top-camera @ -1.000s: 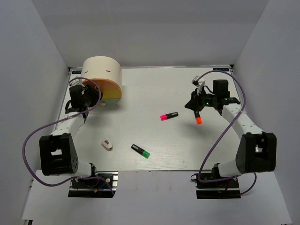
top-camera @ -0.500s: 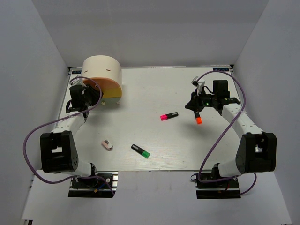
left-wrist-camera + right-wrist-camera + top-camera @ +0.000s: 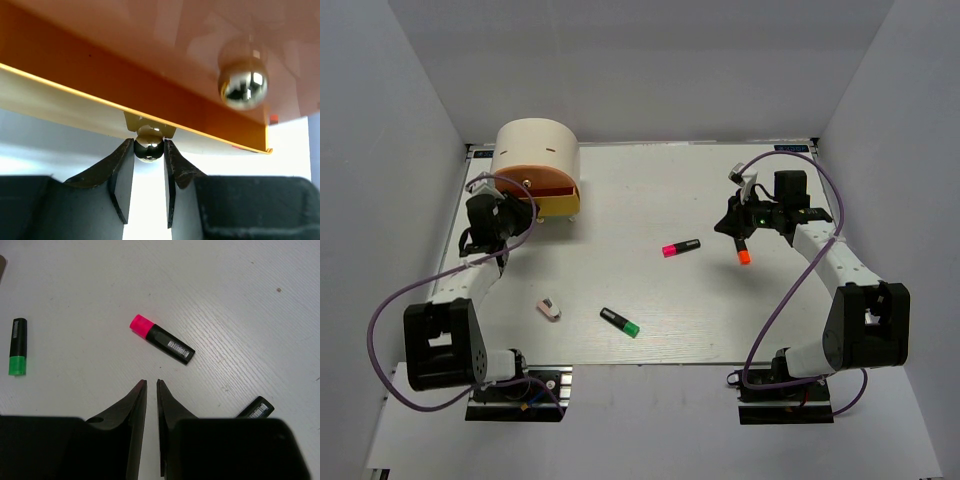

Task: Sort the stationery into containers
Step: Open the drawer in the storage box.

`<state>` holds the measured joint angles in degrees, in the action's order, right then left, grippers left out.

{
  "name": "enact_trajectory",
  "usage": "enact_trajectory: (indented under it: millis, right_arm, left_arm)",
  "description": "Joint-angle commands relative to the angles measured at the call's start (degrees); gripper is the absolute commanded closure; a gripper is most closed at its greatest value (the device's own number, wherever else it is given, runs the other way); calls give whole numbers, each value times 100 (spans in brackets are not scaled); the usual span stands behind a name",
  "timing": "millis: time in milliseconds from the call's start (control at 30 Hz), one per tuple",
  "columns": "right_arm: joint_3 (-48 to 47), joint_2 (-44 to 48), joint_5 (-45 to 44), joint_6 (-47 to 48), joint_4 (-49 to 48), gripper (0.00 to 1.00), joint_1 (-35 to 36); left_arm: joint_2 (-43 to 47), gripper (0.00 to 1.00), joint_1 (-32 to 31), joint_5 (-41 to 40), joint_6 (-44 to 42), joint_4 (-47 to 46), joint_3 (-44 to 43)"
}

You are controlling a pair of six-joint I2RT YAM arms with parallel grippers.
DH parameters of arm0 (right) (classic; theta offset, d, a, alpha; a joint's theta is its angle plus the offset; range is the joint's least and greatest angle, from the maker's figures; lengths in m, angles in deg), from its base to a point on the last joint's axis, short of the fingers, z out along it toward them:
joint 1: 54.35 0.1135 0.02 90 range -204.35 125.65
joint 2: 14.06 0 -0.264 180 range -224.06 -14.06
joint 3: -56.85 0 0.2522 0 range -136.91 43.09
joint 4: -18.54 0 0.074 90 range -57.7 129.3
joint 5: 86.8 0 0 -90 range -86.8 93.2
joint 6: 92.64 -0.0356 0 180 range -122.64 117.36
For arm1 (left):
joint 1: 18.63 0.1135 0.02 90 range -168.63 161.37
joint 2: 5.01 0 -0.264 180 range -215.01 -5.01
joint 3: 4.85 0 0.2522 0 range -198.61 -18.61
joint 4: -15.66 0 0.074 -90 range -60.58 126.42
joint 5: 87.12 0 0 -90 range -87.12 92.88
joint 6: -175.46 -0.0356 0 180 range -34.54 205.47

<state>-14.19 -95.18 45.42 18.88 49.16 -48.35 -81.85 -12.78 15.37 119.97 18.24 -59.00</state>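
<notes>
The cream drum organizer [image 3: 537, 145] stands at the far left with its orange drawer [image 3: 535, 180] above its yellow drawer [image 3: 558, 205]. My left gripper [image 3: 518, 212] is shut on the yellow drawer's metal knob [image 3: 149, 147]. The orange drawer's knob [image 3: 243, 90] shows above it. My right gripper [image 3: 735, 226] hovers at the right, its jaws almost together and empty [image 3: 149, 385]. The orange highlighter [image 3: 743, 252] lies just beside it, and only its black end [image 3: 256, 407] shows in the right wrist view. The pink highlighter [image 3: 681, 247] [image 3: 161, 339], the green highlighter [image 3: 620, 322] [image 3: 18, 346] and the eraser [image 3: 549, 309] lie on the table. No pens are in view.
Grey walls close the table on the left, right and back. Each arm's cable loops beside it. The arm bases [image 3: 517, 385] sit at the near edge.
My left gripper has drawn back toward the near left with the knob, and the yellow drawer has come out a little. The right arm and the highlighters have not moved.
</notes>
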Motion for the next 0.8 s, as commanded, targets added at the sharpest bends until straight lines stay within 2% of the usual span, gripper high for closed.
enact_trajectory:
  millis: [0,233,433,467,500,567,600,700,733,767]
  right_arm:
    - [-214,-88,138,45,-8,80,-20]
    - [-196,-88,164,37,-34,80,-11]
    - [-161,-79,208,89,10,76,-2]
    - [-170,-62,199,98,10,76,6]
    - [-161,-70,217,142,45,74,-2]
    - [-170,-88,278,256,98,71,15]
    - [-196,-114,365,422,176,67,15]
    - [-257,-202,690,809,379,53,33]
    - [-258,-246,996,1350,605,43,59]
    - [-293,-281,1103,1581,703,37,59]
  left_arm:
    - [423,74,22,96,21,160,224]
    - [907,74,22,96,22,458,461]
    - [1118,73,22,43,22,564,584]
    - [1118,70,22,43,22,564,584]
    - [1118,53,22,43,22,625,532]
    - [1118,35,22,43,-31,687,470]
    - [1118,24,22,43,-31,740,418]
    - [1188,15,22,43,-84,915,347]
    - [1189,14,22,43,-136,968,347]
    - [1284,14,22,43,-137,969,347]
